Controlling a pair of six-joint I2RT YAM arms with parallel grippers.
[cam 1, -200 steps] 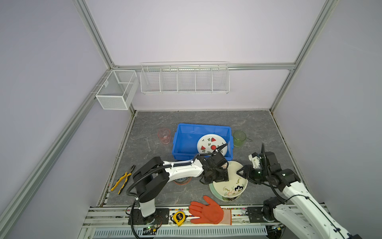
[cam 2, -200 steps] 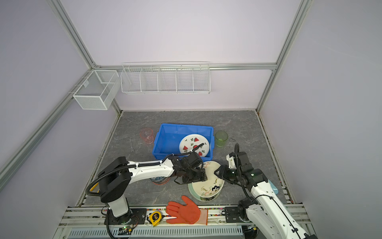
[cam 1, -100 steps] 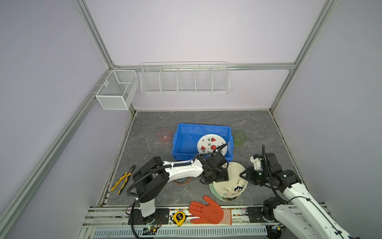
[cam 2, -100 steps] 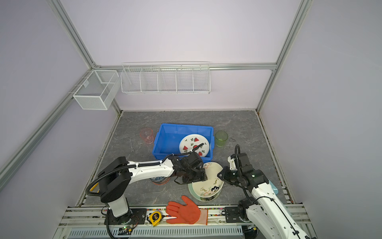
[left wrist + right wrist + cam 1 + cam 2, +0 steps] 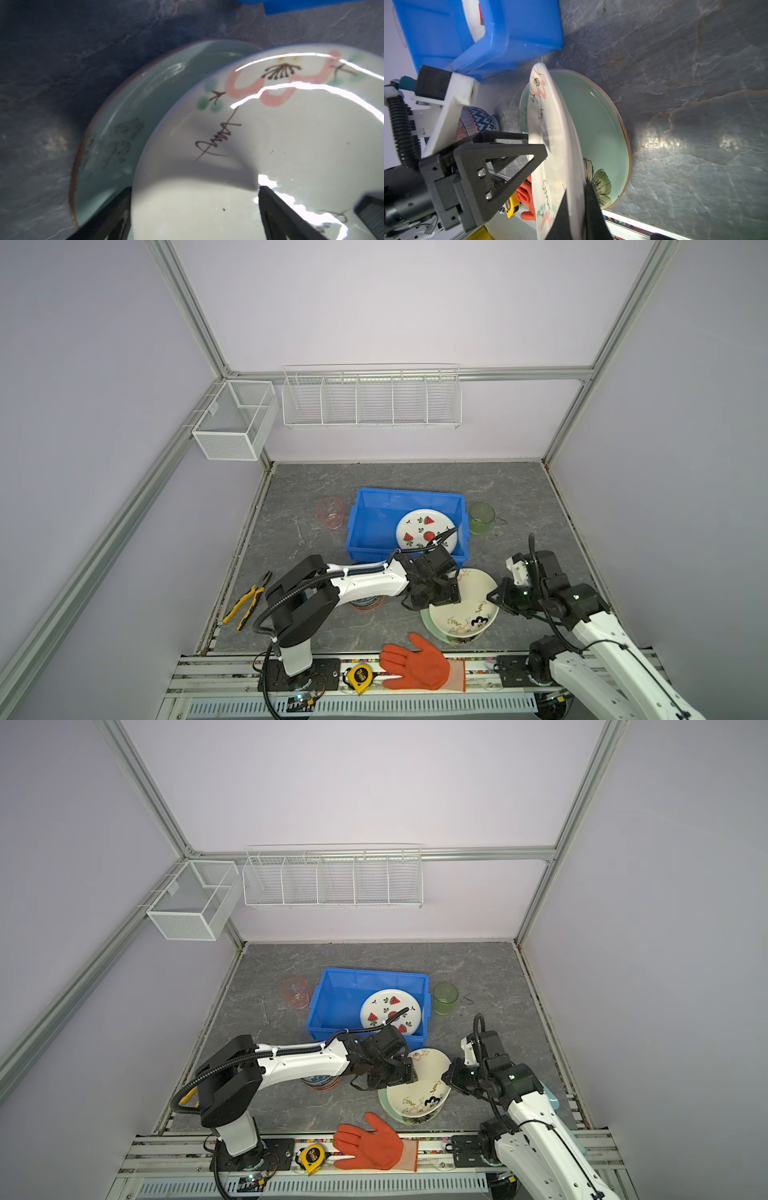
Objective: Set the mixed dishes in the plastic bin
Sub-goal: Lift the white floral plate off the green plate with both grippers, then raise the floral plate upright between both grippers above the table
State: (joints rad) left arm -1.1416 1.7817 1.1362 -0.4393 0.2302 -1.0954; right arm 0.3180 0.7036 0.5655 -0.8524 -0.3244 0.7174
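Right end effector point(image 5: 575, 198) pressed together, pinching rim of floral cream plate point(image 5: 556, 143). Plate glossy, round and shallow, tilted up off mint green plate point(image 5: 600, 124) beneath.

Left end effector point(image 5: 193, 191) spread wide, straddling cream plate's opposite rim: one finger over upper face, other beside edge.

Both plates on grey marbled tabletop point(image 5: 415, 477), just beside blue plastic bin point(image 5: 409, 492).

Watermelon-print plate point(image 5: 424, 529) inside bin, toward right wall.

Translucent pink cup point(image 5: 330, 512) and green cup point(image 5: 481, 517) flank bin.
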